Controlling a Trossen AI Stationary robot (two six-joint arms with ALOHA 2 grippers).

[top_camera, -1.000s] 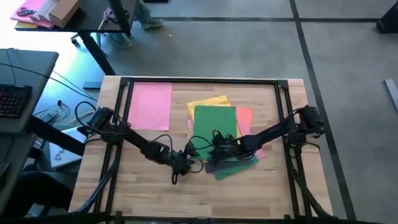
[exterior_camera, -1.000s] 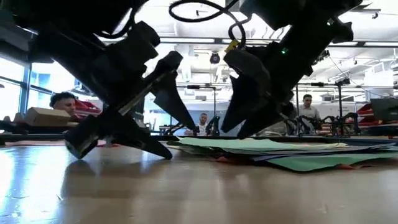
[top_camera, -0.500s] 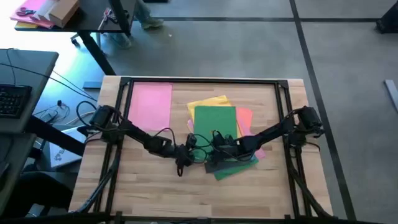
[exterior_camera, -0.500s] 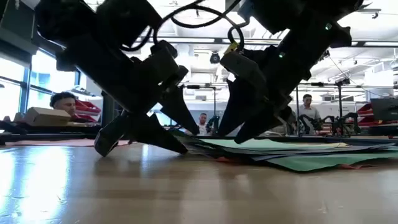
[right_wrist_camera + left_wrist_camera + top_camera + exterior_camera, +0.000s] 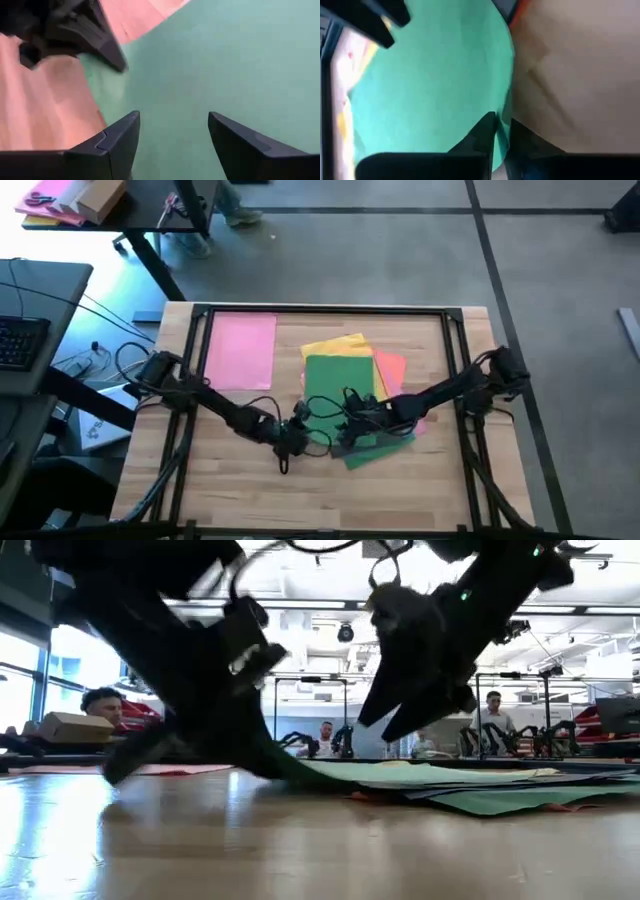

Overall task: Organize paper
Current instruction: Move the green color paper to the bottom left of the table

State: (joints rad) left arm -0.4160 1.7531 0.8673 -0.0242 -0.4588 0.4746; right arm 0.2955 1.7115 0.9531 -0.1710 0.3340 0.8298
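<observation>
Paper pile (image 5: 350, 395) at mid-desk: green sheet (image 5: 340, 385) topmost, yellow (image 5: 335, 345) and orange (image 5: 393, 367) edges poking out behind, a darker sheet and more green fanned out at the near side. Separate pink sheet (image 5: 241, 351) flat toward the far left, well apart. Left hand (image 5: 293, 438) at the pile's near-left corner, closed on the green sheet's edge, that corner lifted off the wooden desk (image 5: 230, 490). Right hand (image 5: 345, 432) just beside it over the pile, fingers (image 5: 112, 145) spread open above the green sheet, gripping nothing. People and other rigs (image 5: 490, 725) across the room beyond.
</observation>
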